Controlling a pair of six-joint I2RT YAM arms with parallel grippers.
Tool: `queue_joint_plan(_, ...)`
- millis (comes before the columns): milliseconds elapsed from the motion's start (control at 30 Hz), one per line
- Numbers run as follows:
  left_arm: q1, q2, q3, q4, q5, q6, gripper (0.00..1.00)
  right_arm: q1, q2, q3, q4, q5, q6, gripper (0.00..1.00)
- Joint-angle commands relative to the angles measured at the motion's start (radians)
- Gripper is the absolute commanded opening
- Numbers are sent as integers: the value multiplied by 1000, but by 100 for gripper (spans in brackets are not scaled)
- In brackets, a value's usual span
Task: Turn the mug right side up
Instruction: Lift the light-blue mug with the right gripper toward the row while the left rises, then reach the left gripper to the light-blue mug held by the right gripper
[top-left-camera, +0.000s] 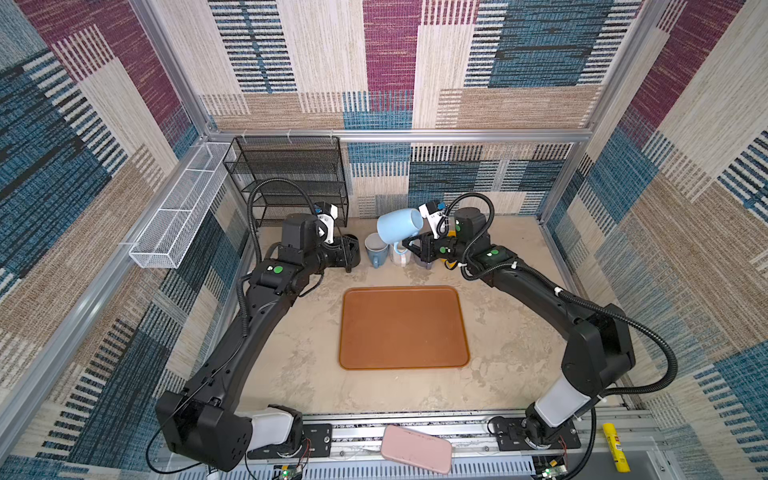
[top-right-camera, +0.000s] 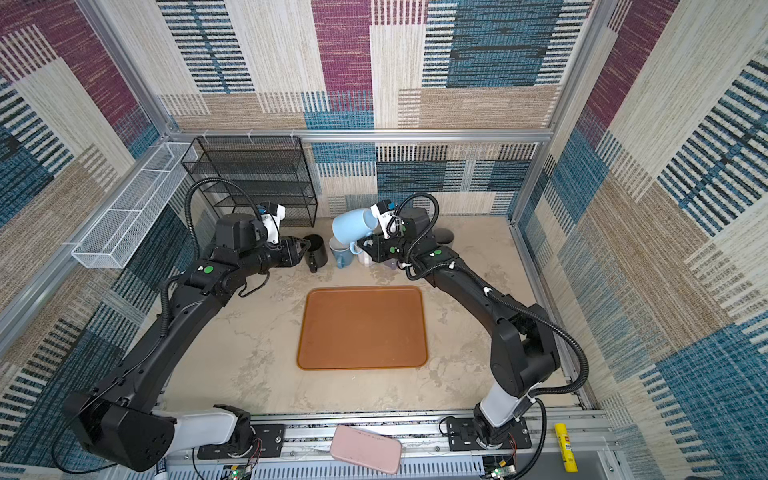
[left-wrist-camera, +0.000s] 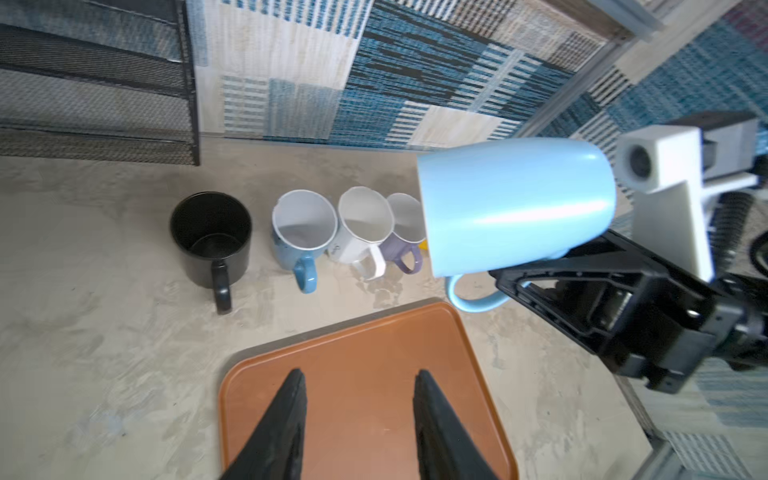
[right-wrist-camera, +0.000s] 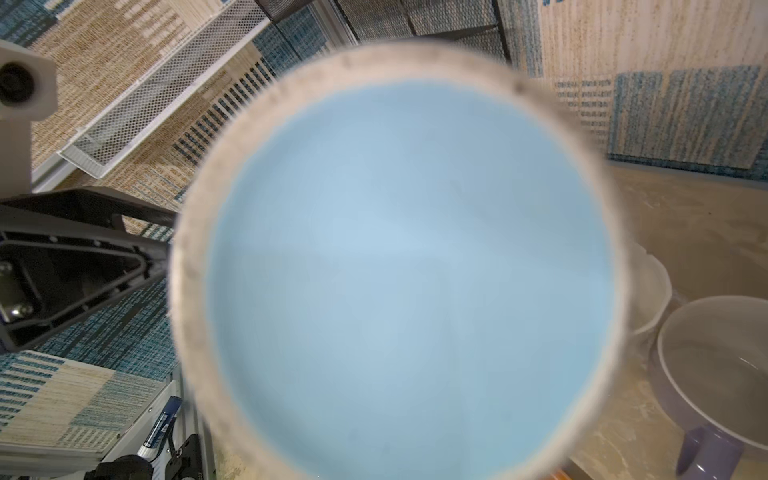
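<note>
Back of the table, L to R: the L gripper (left-wrist-camera: 359, 374) sits w/ fingers parted and nothing btwn them, just beside a black mug (top-right-camera: 316, 249) standing mouth-up. Next along is a row of three upright mugs (left-wrist-camera: 361, 224) (blue-grey, white, purple), handles toward the brown tray (top-left-camera: 403, 328).

Above the R end of that row, clear of the table, hangs the pale-blue mug (top-left-camera: 397, 226), the one to be righted. The R gripper (left-wrist-camera: 513, 286) is clamped on its handle, which sits under the body.

The mug lies approx. on its side, long axis near level. Its mouth aims at the L arm and dips a little. Its base is turned to the R wrist, whose camera sees little else.

The flip looks about half done. The R arm has the mug; the L is near but apart from it. What's left is prob. more roll at the R wrist to lift the mouth, then a set-down in a free spot. The mugs below leave little room.
</note>
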Motion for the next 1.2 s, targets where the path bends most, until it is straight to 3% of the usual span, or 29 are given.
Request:
queue_joint_plan(0, 5, -7, -22, 121, 147, -20, 40, -14, -10, 25, 125, -69, 17, 0)
queue_joint_plan(433, 18, -56, -133, 404, 366, -120, 39, -45, -19, 30, 263, -215, 74, 0)
queue_joint_plan(900, 17, -58, -243, 675, 503, -275, 40, -45, -52, -39, 436, -346, 137, 0)
queue_joint_plan(1167, 18, -47, -269, 752, 525, -318, 40, -45, -50, -76, 569, -406, 217, 0)
